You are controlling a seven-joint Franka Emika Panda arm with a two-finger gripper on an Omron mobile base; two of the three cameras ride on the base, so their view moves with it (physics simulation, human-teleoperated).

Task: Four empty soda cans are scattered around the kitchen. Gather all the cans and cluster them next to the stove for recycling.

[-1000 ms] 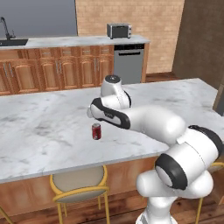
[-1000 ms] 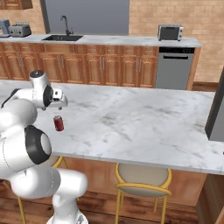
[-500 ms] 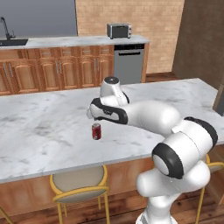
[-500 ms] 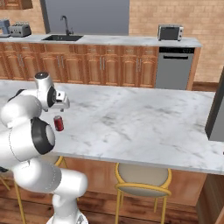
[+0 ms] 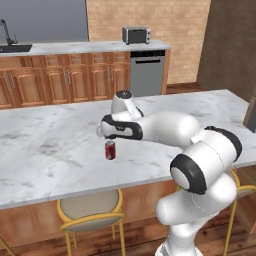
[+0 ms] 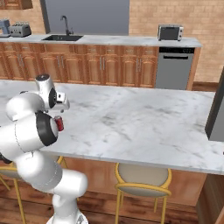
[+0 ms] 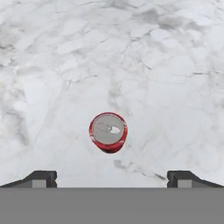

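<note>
a: since a second ago the arm's elbow has been swung nearer; in the left base view the gripper (image 5: pixel 106 133) is held above the can (image 5: pixel 110 150) standing upright on the marble counter (image 5: pixel 45 150).

b: right base view?

a: the can (image 6: pixel 59 123) is half hidden behind the arm.

b: hand view?

a: the jaws are spread wide and empty; the can (image 7: pixel 108 132) is seen slightly off centre, so it could be tipped on descent.

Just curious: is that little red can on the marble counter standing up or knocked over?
Upright: the soda can stands on end, its round silver top facing straight up in the hand view.
</note>
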